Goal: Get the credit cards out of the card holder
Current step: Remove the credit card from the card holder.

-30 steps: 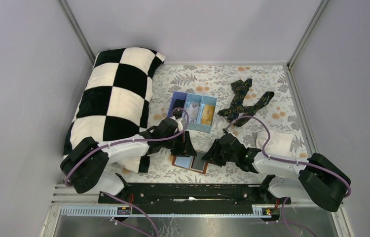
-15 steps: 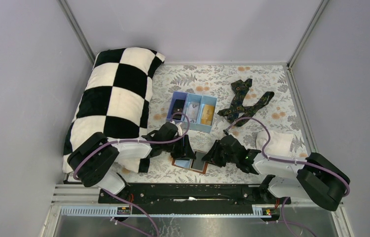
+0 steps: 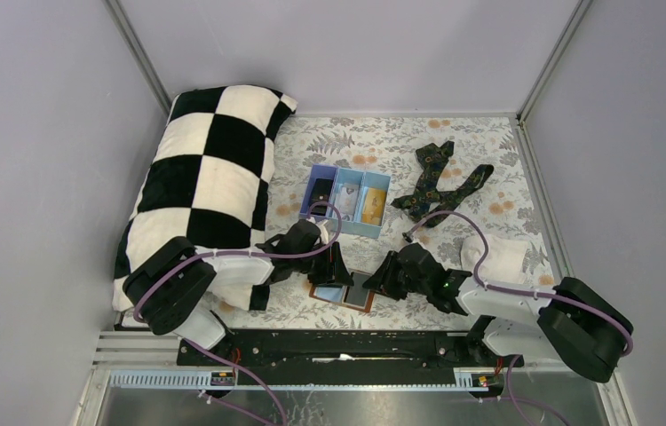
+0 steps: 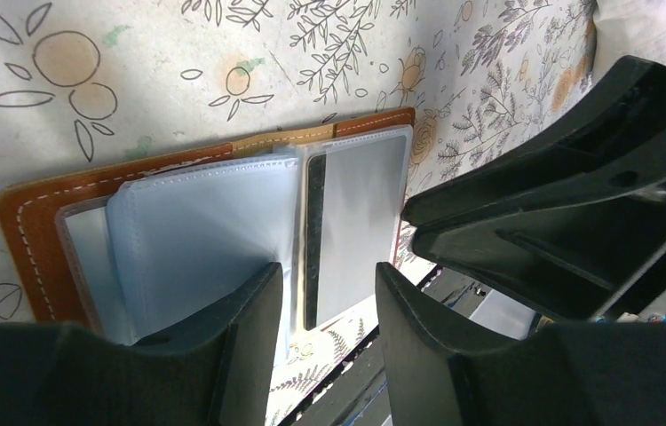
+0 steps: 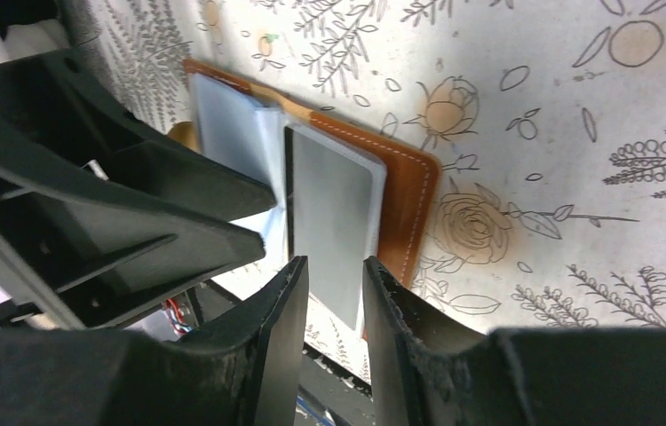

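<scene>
The brown card holder (image 3: 344,291) lies open on the floral cloth near the front edge, between both grippers. In the left wrist view its leather edge (image 4: 29,232) frames pale blue sleeves (image 4: 196,232) and a grey card (image 4: 358,202) with a black stripe. My left gripper (image 3: 330,267) (image 4: 329,297) is open just over the sleeves. My right gripper (image 3: 384,280) (image 5: 334,288) is open, its jaws on either side of the grey card (image 5: 334,217), which lies flat in the holder (image 5: 411,197). A black card (image 3: 321,188), a pale card (image 3: 345,197) and a gold card (image 3: 370,204) lie in the tray.
A light blue three-compartment tray (image 3: 348,228) stands behind the holder. A dark patterned necktie (image 3: 440,182) lies at the back right, a white cloth (image 3: 500,257) at the right. A black-and-white checked pillow (image 3: 205,177) fills the left side. The black rail (image 3: 338,342) runs along the front.
The left arm has dropped lower. The right gripper has barely moved. The holder stays where it was.
</scene>
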Motion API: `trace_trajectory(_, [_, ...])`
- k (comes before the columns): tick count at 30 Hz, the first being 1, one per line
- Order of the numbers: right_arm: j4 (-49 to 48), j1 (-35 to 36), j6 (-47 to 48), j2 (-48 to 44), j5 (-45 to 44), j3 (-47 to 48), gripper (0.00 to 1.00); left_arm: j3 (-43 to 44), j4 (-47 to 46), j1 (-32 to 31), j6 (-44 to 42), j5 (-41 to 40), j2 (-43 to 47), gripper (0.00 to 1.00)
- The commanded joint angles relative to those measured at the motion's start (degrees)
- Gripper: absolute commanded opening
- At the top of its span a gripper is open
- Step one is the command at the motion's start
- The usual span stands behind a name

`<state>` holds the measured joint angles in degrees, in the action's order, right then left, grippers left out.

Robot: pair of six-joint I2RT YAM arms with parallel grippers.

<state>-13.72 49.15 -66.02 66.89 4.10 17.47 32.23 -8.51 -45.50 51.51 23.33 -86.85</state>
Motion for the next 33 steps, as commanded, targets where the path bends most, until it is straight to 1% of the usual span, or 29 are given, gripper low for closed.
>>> trace_trajectory(1, [-3.6,0.7,0.1,2.5,0.3,0.7,0.36,-0.5,-0.5,-0.3,-0.6,-2.1,-1.2,0.48])
trace_trajectory(7, [-5.8,0.6,-0.6,4.9,0.9,0.1,0.36,-0.7,-0.5,-0.3,-0.8,-1.8,-2.0,0.48])
trace_trajectory(13, [-4.1,0.7,0.1,4.2,0.1,0.5,0.36,-0.7,-0.7,-0.3,-0.8,-1.7,-2.1,0.48])
trace_trajectory(28, [-4.6,0.9,-0.7,8.5,0.9,0.8,0.31,-1.2,-2.5,-0.3,-0.2,-1.1,-3.2,0.46])
trace_trajectory(30, [-4.8,1.0,-0.9,8.4,0.9,0.6,0.3,-1.3,-3.0,-0.3,-0.1,-0.8,-3.5,0.45])
trace_trajectory(31, [-4.9,0.9,-0.9,8.4,1.0,0.6,0.29,-1.3,-3.2,-0.3,0.0,-0.7,-3.6,0.43])
trace_trajectory(32, [-4.9,1.0,-1.0,8.4,1.0,0.5,0.29,-1.3,-3.4,-0.3,0.0,-0.7,-3.7,0.38])
trace_trajectory(33, [-4.9,1.0,-0.9,8.4,1.0,0.5,0.28,-1.3,-3.6,-0.3,0.0,-0.6,-3.8,0.32])
